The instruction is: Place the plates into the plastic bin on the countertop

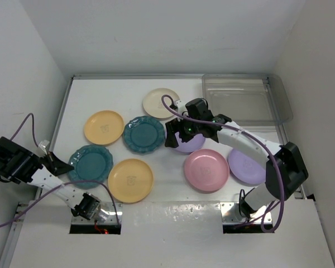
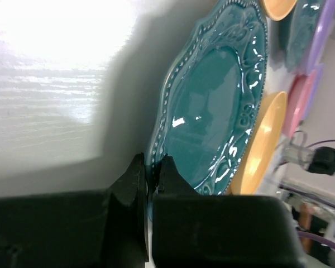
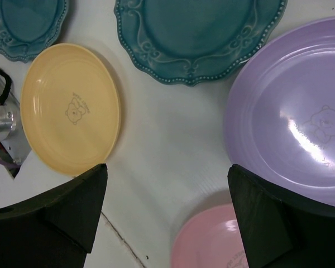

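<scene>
Several plates lie on the white countertop: cream, yellow-orange, two teal scalloped ones, another yellow-orange, pink and two lavender. My left gripper is shut on the left rim of the nearer teal plate. My right gripper hangs open over bare table beside the left lavender plate, holding nothing. The clear plastic bin sits at the back right with nothing in it.
White walls close in the table on the left, back and right. The right arm stretches over the pink and lavender plates. A purple cable loops above the cream plate. A yellow-orange plate and a lavender one flank the right gripper's fingers.
</scene>
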Available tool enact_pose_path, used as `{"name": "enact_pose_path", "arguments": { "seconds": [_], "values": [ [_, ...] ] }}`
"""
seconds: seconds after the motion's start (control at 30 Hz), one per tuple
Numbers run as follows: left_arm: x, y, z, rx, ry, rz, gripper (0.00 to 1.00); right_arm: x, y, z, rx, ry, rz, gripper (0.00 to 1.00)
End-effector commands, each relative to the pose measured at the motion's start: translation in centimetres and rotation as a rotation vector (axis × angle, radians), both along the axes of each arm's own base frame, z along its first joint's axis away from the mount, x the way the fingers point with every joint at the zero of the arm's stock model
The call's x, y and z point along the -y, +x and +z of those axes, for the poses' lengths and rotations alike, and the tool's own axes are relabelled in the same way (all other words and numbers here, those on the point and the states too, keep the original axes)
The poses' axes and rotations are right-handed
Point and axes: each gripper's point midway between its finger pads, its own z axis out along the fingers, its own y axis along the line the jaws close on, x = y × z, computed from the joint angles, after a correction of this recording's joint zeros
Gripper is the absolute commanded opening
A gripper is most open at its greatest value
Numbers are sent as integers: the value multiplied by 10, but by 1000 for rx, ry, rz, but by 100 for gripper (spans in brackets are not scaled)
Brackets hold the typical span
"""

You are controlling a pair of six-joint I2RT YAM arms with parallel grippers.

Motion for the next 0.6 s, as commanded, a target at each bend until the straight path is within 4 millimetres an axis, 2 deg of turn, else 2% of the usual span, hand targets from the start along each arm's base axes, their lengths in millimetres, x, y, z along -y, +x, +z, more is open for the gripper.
{"name": "enact_pose_path", "arguments": {
  "seconds": [0.0,0.2,0.23,0.33,0.47,0.57],
  "values": [
    [-33,11,0,76,259,-85,0,-7,11,18,57,19,-1,87],
    [-29,53,73,194,438,-134,0,-10,17,33,77,70,-8,78],
    [-31,62,97,228,496,-128,0,-10,18,36,83,79,-6,78],
    [-28,82,132,262,599,-161,0,-11,17,42,112,81,12,77],
    [-7,97,166,260,690,-279,0,-7,16,42,135,75,18,77],
    [-3,111,194,275,746,-295,0,-6,15,47,161,86,25,77]
  ]
}}
